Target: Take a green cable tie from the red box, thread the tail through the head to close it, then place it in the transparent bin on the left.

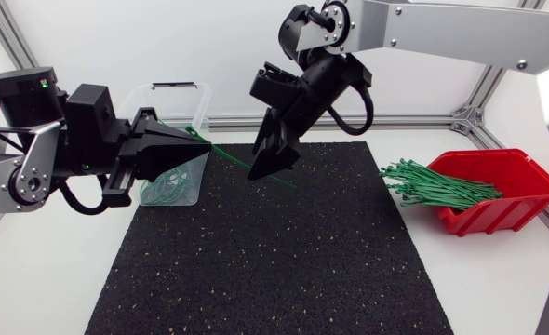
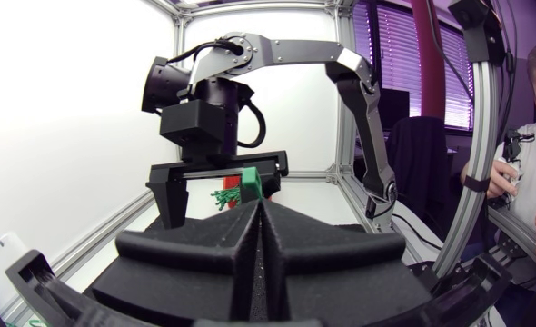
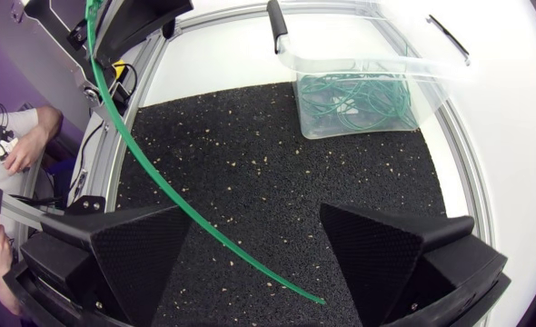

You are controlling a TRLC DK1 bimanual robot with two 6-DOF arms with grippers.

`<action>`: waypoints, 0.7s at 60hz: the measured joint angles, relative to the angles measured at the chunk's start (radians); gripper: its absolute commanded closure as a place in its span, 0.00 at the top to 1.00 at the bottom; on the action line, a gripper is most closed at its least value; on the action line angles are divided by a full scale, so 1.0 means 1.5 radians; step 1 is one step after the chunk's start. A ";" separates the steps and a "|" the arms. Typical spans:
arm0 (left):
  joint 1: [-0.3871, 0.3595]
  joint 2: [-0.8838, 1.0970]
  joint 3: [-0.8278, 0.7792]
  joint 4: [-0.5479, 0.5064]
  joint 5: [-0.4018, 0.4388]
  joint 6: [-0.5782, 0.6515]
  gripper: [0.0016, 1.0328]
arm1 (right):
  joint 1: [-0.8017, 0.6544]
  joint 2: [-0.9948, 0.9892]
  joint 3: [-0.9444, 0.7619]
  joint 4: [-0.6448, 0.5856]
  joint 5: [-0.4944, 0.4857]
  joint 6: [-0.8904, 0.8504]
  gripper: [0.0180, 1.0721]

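Observation:
My left gripper (image 1: 200, 147) is shut on one end of a green cable tie (image 1: 223, 155), which runs unlooped from its tip out over the black mat. In the right wrist view the green cable tie (image 3: 173, 195) curves down from the left gripper (image 3: 132, 23) and passes between the spread fingers of my right gripper (image 3: 259, 263), which is open and grips nothing. The right gripper (image 1: 267, 166) hangs tilted just above the tie. The red box (image 1: 498, 191) at the right holds several green ties (image 1: 433, 184). The transparent bin (image 1: 198, 98) stands behind the left gripper.
A speckled black mat (image 1: 274, 261) covers the table's middle. Several closed green ties (image 3: 354, 100) lie inside the transparent bin (image 3: 368, 64). In the left wrist view the right gripper (image 2: 218, 191) stands open ahead of my shut fingers (image 2: 241, 259).

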 measured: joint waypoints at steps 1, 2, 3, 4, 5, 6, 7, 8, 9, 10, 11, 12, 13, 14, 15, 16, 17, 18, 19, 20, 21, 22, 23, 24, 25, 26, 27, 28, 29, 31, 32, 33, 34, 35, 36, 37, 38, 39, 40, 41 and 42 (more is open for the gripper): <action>0.000 0.000 -0.002 0.000 -0.007 0.002 0.03 | 0.000 -0.003 -0.008 0.007 0.005 0.003 0.97; 0.000 0.000 -0.004 -0.002 -0.010 0.003 0.03 | 0.001 -0.006 -0.013 0.011 0.008 0.005 0.97; 0.000 -0.001 -0.006 -0.006 -0.017 0.006 0.03 | 0.001 -0.009 -0.020 0.017 0.013 0.006 0.97; 0.000 -0.001 -0.008 -0.009 -0.022 0.008 0.03 | 0.002 -0.014 -0.028 0.024 0.020 0.007 0.97; 0.000 -0.001 -0.009 -0.015 -0.025 0.013 0.03 | 0.003 -0.019 -0.037 0.032 0.025 0.009 0.97; 0.000 -0.001 -0.010 -0.020 -0.030 0.016 0.03 | 0.004 -0.024 -0.044 0.039 0.030 0.012 0.97; 0.000 -0.001 -0.011 -0.026 -0.036 0.020 0.03 | 0.004 -0.030 -0.053 0.047 0.036 0.016 0.97; 0.000 -0.002 -0.011 -0.038 -0.041 0.026 0.03 | 0.004 -0.035 -0.059 0.052 0.041 0.018 0.97; 0.000 -0.002 -0.011 -0.047 -0.045 0.033 0.03 | 0.004 -0.040 -0.066 0.058 0.044 0.020 0.97; 0.000 -0.003 -0.011 -0.064 -0.056 0.042 0.03 | 0.004 -0.049 -0.075 0.067 0.051 0.023 0.97; 0.000 -0.004 -0.012 -0.072 -0.062 0.049 0.03 | 0.004 -0.055 -0.081 0.074 0.056 0.024 0.97; 0.000 -0.006 -0.012 -0.093 -0.075 0.060 0.03 | 0.004 -0.065 -0.093 0.084 0.065 0.027 0.97; 0.000 -0.008 -0.012 -0.104 -0.082 0.070 0.03 | 0.005 -0.072 -0.099 0.090 0.072 0.030 0.97; -0.001 -0.010 -0.012 -0.127 -0.094 0.081 0.03 | 0.007 -0.082 -0.109 0.100 0.081 0.036 0.97; -0.002 -0.011 -0.012 -0.139 -0.099 0.090 0.03 | 0.009 -0.089 -0.115 0.108 0.089 0.038 0.97; -0.002 -0.013 -0.012 -0.153 -0.104 0.097 0.03 | 0.010 -0.096 -0.121 0.116 0.096 0.041 0.97; -0.003 -0.016 -0.011 -0.179 -0.110 0.112 0.03 | 0.015 -0.110 -0.131 0.132 0.109 0.048 0.97; -0.004 -0.017 -0.011 -0.191 -0.112 0.120 0.03 | 0.019 -0.117 -0.140 0.141 0.116 0.052 0.97; -0.004 -0.018 -0.011 -0.206 -0.113 0.127 0.03 | 0.024 -0.127 -0.148 0.152 0.125 0.057 0.97; -0.004 -0.019 -0.011 -0.217 -0.117 0.134 0.03 | 0.030 -0.136 -0.156 0.162 0.133 0.063 0.97; -0.004 -0.020 -0.011 -0.226 -0.121 0.138 0.03 | 0.035 -0.143 -0.162 0.170 0.142 0.068 0.97; -0.005 -0.022 -0.011 -0.234 -0.125 0.141 0.03 | 0.041 -0.149 -0.168 0.179 0.148 0.073 0.97; -0.005 -0.024 -0.011 -0.241 -0.131 0.144 0.03 | 0.048 -0.157 -0.175 0.190 0.158 0.079 0.97; -0.005 -0.025 -0.010 -0.249 -0.137 0.147 0.03 | 0.056 -0.164 -0.182 0.202 0.166 0.085 0.97; -0.006 -0.027 -0.010 -0.255 -0.142 0.149 0.03 | 0.062 -0.168 -0.187 0.211 0.173 0.090 0.97; -0.006 -0.028 -0.009 -0.260 -0.145 0.153 0.03 | 0.068 -0.172 -0.193 0.220 0.178 0.095 0.97; -0.005 -0.030 -0.007 -0.269 -0.147 0.155 0.03 | 0.075 -0.177 -0.199 0.229 0.185 0.100 0.97; -0.005 -0.031 -0.005 -0.275 -0.150 0.156 0.03 | 0.080 -0.179 -0.203 0.235 0.192 0.105 0.96; -0.006 -0.033 -0.002 -0.283 -0.156 0.157 0.03 | 0.089 -0.182 -0.210 0.245 0.200 0.111 0.96; -0.007 -0.035 0.003 -0.294 -0.167 0.158 0.03 | 0.100 -0.184 -0.220 0.262 0.213 0.124 0.96; -0.008 -0.036 0.005 -0.298 -0.170 0.158 0.03 | 0.104 -0.184 -0.224 0.268 0.216 0.127 0.95; -0.009 -0.037 0.008 -0.304 -0.175 0.158 0.03 | 0.109 -0.184 -0.230 0.275 0.222 0.135 0.95; -0.009 -0.039 0.010 -0.305 -0.177 0.158 0.03 | 0.112 -0.184 -0.233 0.280 0.227 0.140 0.95; -0.009 -0.040 0.011 -0.308 -0.179 0.158 0.03 | 0.117 -0.184 -0.240 0.288 0.235 0.145 0.94; -0.009 -0.041 0.012 -0.309 -0.180 0.158 0.03 | 0.120 -0.184 -0.244 0.293 0.240 0.150 0.92; -0.009 -0.043 0.012 -0.309 -0.181 0.158 0.03 | 0.124 -0.184 -0.249 0.299 0.247 0.155 0.90; -0.009 -0.044 0.013 -0.309 -0.181 0.157 0.03 | 0.127 -0.185 -0.253 0.305 0.252 0.160 0.88; -0.009 -0.045 0.013 -0.309 -0.181 0.157 0.03 | 0.131 -0.185 -0.259 0.313 0.260 0.165 0.87; -0.009 -0.046 0.013 -0.310 -0.181 0.157 0.03 | 0.134 -0.185 -0.262 0.319 0.263 0.171 0.86; -0.009 -0.047 0.014 -0.310 -0.181 0.157 0.03 | 0.137 -0.185 -0.268 0.326 0.267 0.175 0.86; -0.008 -0.048 0.016 -0.311 -0.182 0.156 0.03 | 0.142 -0.186 -0.272 0.332 0.274 0.181 0.86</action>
